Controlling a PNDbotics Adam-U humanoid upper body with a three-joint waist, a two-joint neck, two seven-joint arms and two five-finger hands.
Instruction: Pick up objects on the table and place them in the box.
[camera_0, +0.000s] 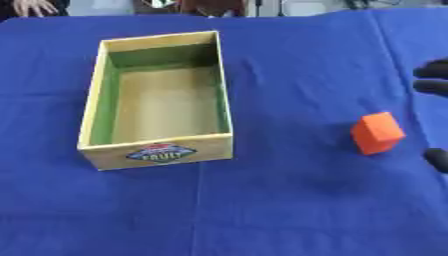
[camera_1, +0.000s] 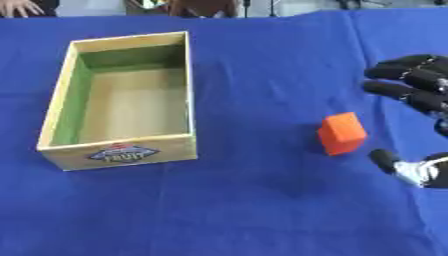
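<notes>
An orange block (camera_1: 341, 133) stands on the blue cloth, right of centre. The box (camera_1: 59, 112) is an open wooden tray with a green inner wall and a label on its front; nothing lies inside it. My right hand (camera_1: 413, 85) comes in from the right edge, open, fingers spread toward the block and thumb (camera_1: 385, 161) below it. It sits just right of the block without touching it. In the left eye view only its fingertips (camera_0: 432, 77) show at the edge. My left hand shows in neither view.
The blue cloth (camera_0: 289, 200) covers the whole table, with some folds. A person's hand (camera_0: 33, 7) rests at the far left edge, away from the objects.
</notes>
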